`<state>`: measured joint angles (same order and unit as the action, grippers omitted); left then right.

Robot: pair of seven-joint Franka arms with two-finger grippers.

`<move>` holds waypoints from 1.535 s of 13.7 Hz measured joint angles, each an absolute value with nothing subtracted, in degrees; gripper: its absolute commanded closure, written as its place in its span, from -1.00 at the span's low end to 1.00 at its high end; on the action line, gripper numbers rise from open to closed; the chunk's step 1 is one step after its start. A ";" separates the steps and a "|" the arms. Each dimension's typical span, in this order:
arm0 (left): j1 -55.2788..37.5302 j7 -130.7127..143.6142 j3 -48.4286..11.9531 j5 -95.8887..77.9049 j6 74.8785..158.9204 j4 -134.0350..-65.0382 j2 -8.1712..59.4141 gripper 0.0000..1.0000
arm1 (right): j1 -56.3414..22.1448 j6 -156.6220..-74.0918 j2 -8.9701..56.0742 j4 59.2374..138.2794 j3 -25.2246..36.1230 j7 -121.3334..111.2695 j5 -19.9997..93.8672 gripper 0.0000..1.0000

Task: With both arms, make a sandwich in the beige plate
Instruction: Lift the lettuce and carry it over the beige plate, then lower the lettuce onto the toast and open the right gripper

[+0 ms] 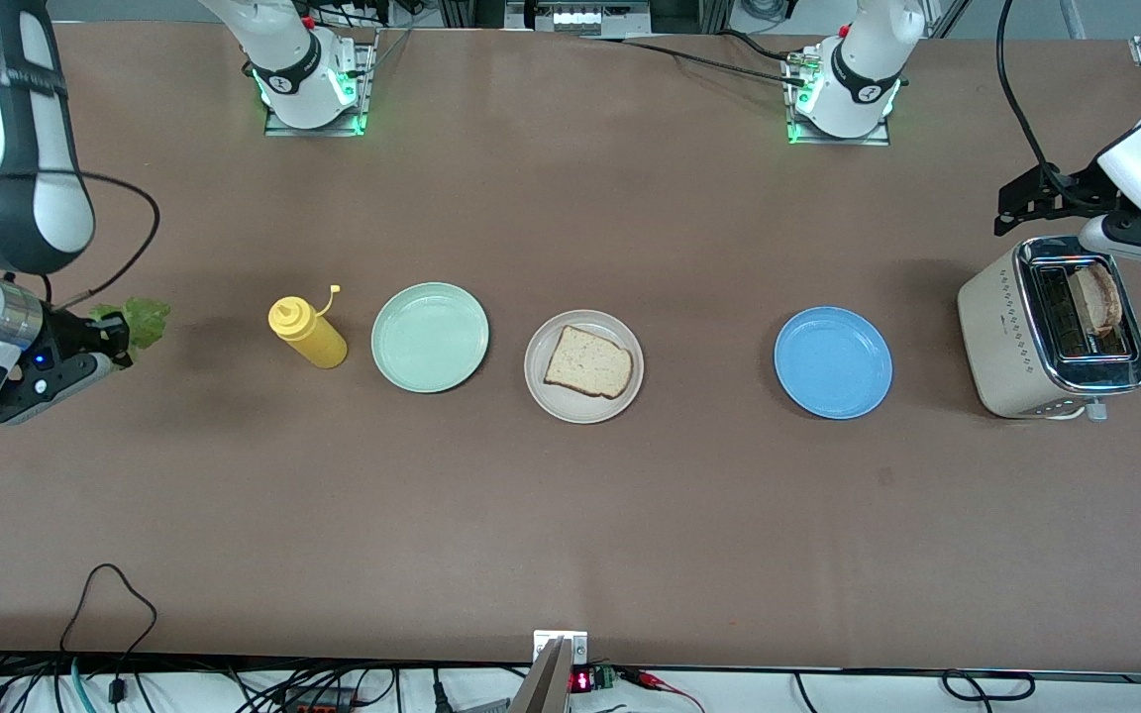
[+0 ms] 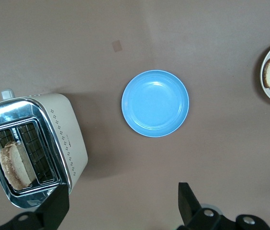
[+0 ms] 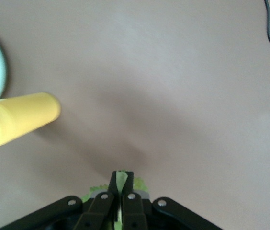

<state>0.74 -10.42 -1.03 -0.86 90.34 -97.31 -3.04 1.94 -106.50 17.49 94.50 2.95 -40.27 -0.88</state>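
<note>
A: Where does the sandwich stand?

B: Only partly built. One square-ish slice of light brown-crusted bread (image 1: 588, 362) lies flat on the round off-white beige plate (image 1: 544, 384), at the middle of the brown table (image 1: 570, 535). Nothing is on top of it. The slice and plate also show at the edge of the left wrist view.

A: And the lettuce?

B: The ruffled green lettuce leaf (image 1: 142, 322) is up in the air in the right arm's black two-finger gripper (image 1: 115, 337), over bare table at the right arm's end. In the right wrist view the fingers (image 3: 127, 184) are pressed together on a strip of the leaf, with green frill showing at either side.

A: What lies between that gripper and the beige plate?

B: A yellow plastic squeeze bottle (image 1: 306, 333) with its cap flipped open, standing upright, then a round mint-green plate (image 1: 430, 337), bare, just beside the beige one.

A: The left arm?

B: Its black two-finger gripper (image 2: 120, 206) hangs over the cream and chrome toaster (image 1: 1001, 337) at the left arm's end of the table. The fingers (image 2: 187, 203) are spread wide apart, holding nothing.

A: Anything in the toaster?

B: A second slice of brown-crusted bread (image 1: 1097, 298) stands upright in one slot. A round blue plate (image 1: 833, 362), bare, sits between the toaster and the beige plate.
</note>
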 measured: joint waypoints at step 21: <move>0.77 -10.30 -1.01 -0.86 90.05 -97.21 -3.04 -1.00 | -19.18 -117.44 28.92 80.30 -17.67 -36.10 7.23 1.00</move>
<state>0.77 -10.30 -1.01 -0.86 90.05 -97.21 -3.04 -19.18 -117.44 28.92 80.30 -17.67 -36.10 7.23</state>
